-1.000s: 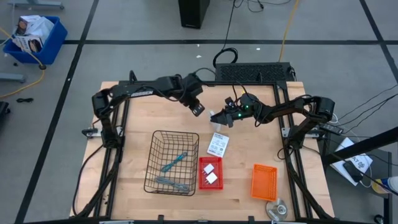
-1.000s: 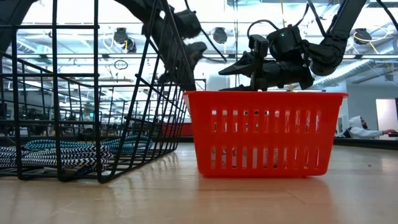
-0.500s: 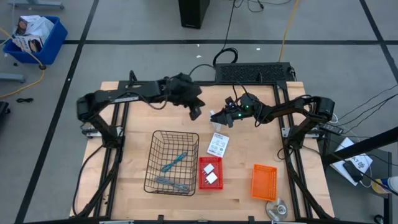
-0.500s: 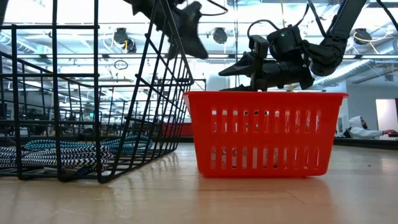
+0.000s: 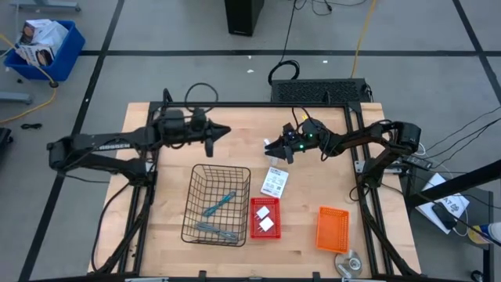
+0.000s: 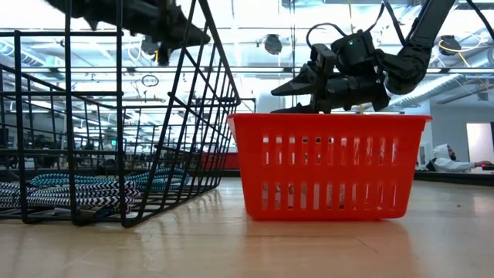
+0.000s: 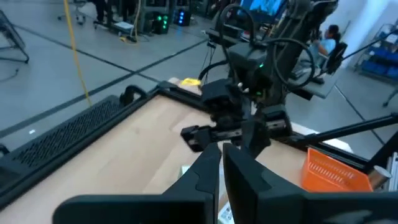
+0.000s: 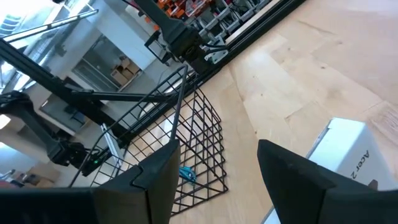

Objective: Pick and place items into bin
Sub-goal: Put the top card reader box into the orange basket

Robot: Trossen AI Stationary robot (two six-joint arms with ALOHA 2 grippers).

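Note:
The white cards with green print [image 5: 274, 182] lie flat on the table; in the right wrist view a thick white box shows. My right gripper [image 5: 272, 149] [image 8: 217, 149] hovers open just beyond their far edge, touching nothing. My left gripper [image 5: 225, 131] [image 7: 222, 165] is shut and empty, above the table's far left part. Two teal and grey tools [image 5: 219, 204] lie in the black wire basket [image 5: 193, 205]. Two white blocks [image 5: 265, 218] sit in the red bin [image 5: 254, 218].
An orange bin [image 5: 332, 229] stands near the table's right near corner, with a round silver disc [image 5: 348, 262] at the near edge beside it. In the low view the red bin [image 6: 332, 166] and wire basket [image 6: 116, 116] stand in front of the right gripper [image 6: 289, 89].
My left arm has swung back toward the table's left edge, carrying its gripper away from the right gripper and the middle of the table. My right arm has kept still.

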